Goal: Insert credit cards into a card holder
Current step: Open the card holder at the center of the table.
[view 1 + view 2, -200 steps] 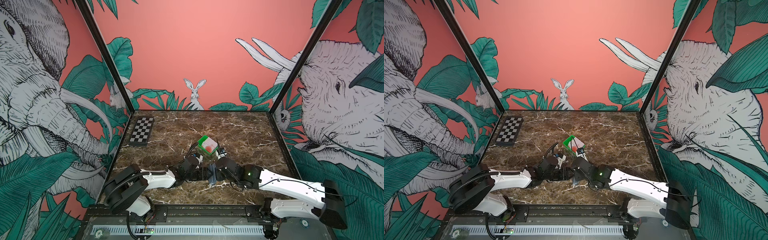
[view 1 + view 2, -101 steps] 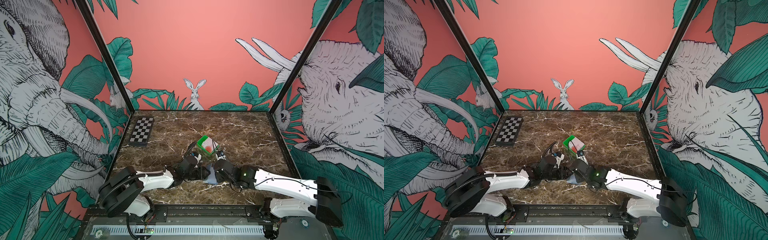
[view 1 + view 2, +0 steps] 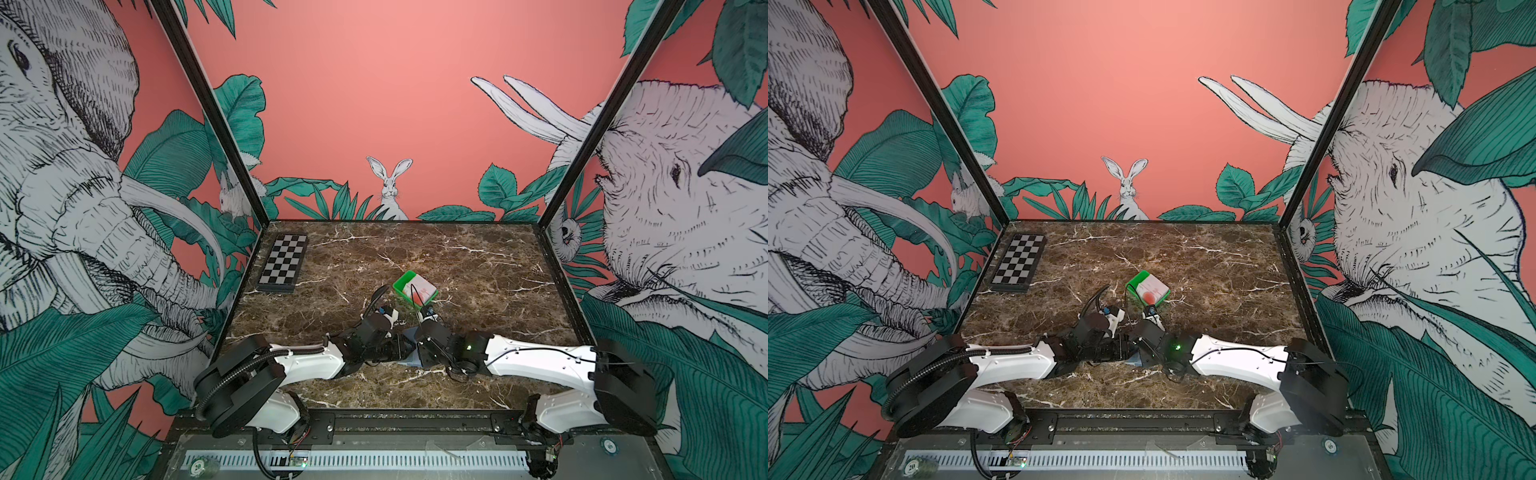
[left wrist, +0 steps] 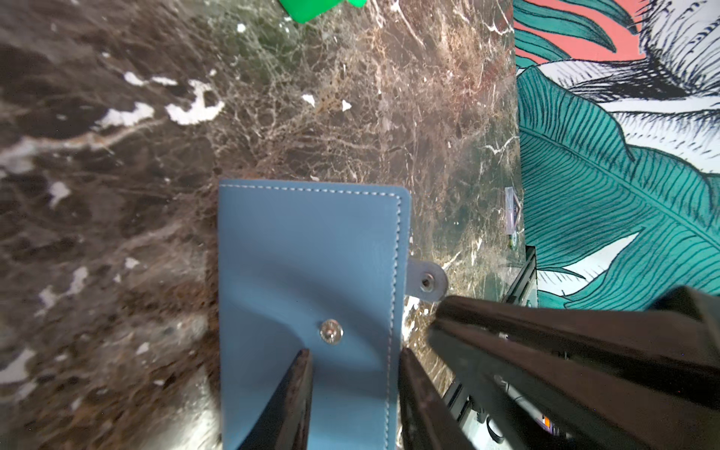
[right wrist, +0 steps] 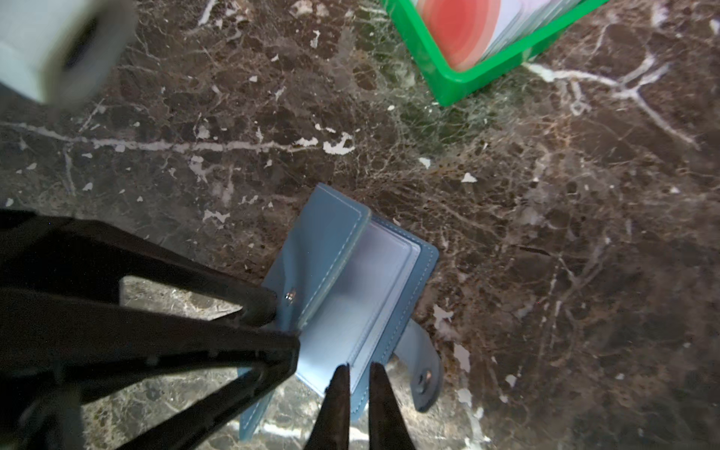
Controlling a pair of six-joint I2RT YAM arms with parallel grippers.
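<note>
Low and central in a top view, the left pincer (image 3: 405,353) has squeezed closer around the cover of the card holder (image 4: 304,253); I can't tell if it grips. The right pincer (image 5: 358,368) pinches its edge.

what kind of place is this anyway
Probably a robot test booth, not a home or shop: left arm and right arm mounted at a marble-look tabletop, printed jungle wall panels around it, and a checkerboard in a corner.

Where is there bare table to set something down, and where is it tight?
Bare marble: the far strip behind the green tray, the right side from tray to wall, the patch just nearer than the checkerboard. Crowded: near centre, where left end effector and right end effector meet at the card holder.
</note>
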